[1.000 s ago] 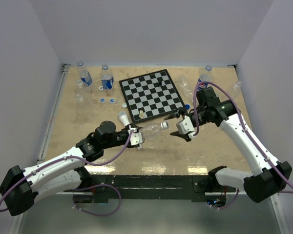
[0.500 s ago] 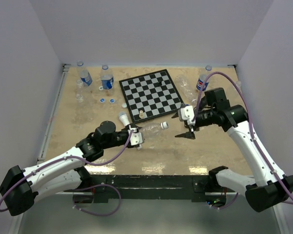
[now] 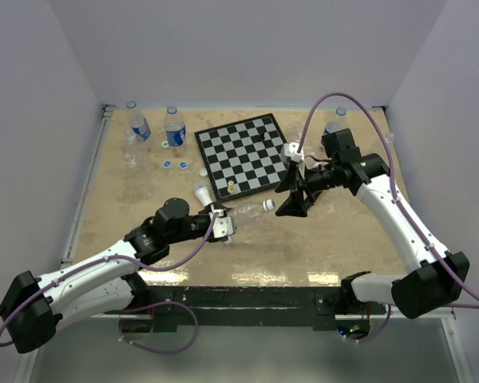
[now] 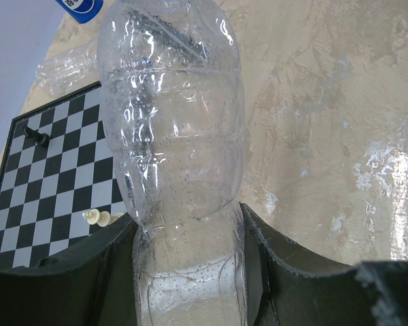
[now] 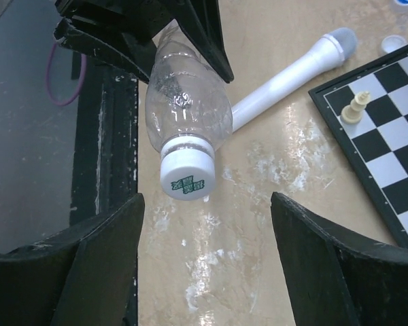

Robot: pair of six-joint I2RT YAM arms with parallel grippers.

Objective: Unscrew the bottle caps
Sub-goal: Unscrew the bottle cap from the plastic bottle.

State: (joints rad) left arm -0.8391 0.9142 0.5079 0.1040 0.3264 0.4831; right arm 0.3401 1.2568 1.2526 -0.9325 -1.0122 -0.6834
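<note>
Left jaws clamped on bottle [image 3: 246,211], lying level just off the chessboard [image 3: 247,155] near edge. Cap [image 5: 185,178] on, facing right arm. Right jaws apart, lined up on cap, just short, not touching.

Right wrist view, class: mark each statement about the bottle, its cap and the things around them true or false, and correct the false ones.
1. The white cap sits on the neck of the bottle. True.
2. The right fingers are clamped on the cap. False: they stand open on either side of it, not touching it.
3. The left fingers grip the bottle's body. True.
4. The white microphone lies on the chessboard. False: it lies on the table beside the board.
</note>
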